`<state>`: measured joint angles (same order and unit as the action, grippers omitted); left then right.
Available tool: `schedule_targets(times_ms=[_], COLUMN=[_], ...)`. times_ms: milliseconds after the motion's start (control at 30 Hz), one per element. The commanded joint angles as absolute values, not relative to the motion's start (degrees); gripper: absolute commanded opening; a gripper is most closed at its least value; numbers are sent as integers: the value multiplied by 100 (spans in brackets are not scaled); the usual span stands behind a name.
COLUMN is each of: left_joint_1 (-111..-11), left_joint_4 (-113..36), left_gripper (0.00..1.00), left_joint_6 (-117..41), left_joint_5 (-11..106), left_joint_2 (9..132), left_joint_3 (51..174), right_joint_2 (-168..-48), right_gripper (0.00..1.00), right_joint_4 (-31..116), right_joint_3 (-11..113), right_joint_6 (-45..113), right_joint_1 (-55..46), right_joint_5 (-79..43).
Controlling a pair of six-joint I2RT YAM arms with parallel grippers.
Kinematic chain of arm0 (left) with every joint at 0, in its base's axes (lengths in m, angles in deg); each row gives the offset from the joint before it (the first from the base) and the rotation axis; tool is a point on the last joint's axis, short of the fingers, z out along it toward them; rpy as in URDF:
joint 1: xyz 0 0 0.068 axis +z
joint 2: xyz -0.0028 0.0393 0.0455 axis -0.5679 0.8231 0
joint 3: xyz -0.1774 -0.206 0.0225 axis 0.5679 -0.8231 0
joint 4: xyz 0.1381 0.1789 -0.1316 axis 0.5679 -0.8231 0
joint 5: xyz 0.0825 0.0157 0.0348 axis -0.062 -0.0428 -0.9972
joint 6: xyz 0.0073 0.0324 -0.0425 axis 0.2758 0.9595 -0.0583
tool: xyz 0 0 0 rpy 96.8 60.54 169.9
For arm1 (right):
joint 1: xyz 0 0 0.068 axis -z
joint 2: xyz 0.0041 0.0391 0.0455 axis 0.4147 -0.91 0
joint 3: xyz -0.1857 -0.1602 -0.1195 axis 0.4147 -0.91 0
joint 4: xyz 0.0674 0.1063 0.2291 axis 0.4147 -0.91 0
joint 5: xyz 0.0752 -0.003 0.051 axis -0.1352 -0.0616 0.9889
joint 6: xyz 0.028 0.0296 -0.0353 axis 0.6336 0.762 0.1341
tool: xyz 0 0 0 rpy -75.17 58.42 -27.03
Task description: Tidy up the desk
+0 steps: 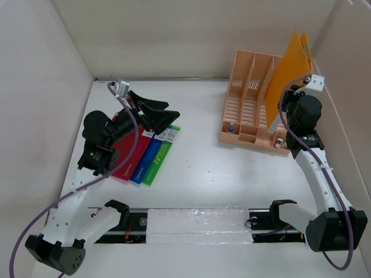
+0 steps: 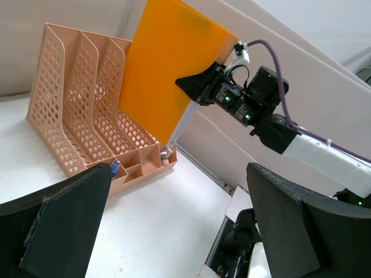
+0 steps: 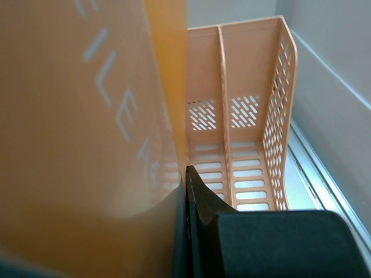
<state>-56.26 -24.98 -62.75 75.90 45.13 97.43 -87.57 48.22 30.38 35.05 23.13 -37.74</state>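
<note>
The white desk (image 1: 220, 179) holds a red book (image 1: 128, 153), a blue book (image 1: 146, 155) and a green book (image 1: 161, 153) lying side by side at the left. My left gripper (image 1: 173, 110) hovers open and empty above their far ends; its black fingers (image 2: 58, 231) frame the rack and the folder in the left wrist view. My right gripper (image 1: 294, 87) is shut on an orange file folder (image 1: 287, 72), held upright and tilted over the right slots of the peach rack (image 1: 249, 98). The folder (image 3: 87, 116) fills the left of the right wrist view, with the rack (image 3: 249, 116) to its right.
White walls enclose the desk on three sides. The rack's front compartments hold a small blue-capped item (image 1: 231, 128) and a small white bottle (image 1: 279, 142). The black arm rail (image 1: 197, 223) runs along the near edge. The right wall stands close beside the rack.
</note>
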Motion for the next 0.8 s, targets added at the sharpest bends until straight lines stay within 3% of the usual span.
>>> schedule_targets(times_ms=[0, 467, 767], left_joint_1=[-5623, -5623, -5623], left_joint_4=[-2330, -2348, -2339], left_gripper=[99, 99, 99], left_joint_6=[-6179, -6162, -6179], left_joint_5=[7646, 7637, 7698], left_joint_2=[4389, 4503, 4652], left_joint_3=[9911, 9911, 9928], right_joint_2=[-8817, -9405, -9722], right_gripper=[0, 0, 0], right_joint_4=[6212, 8199, 8728], right_joint_3=[2882, 1959, 1915], right_joint_6=[3677, 3871, 3774], right_joint_1=[2424, 2582, 2477], right_joint_5=[-4080, -4000, -4063])
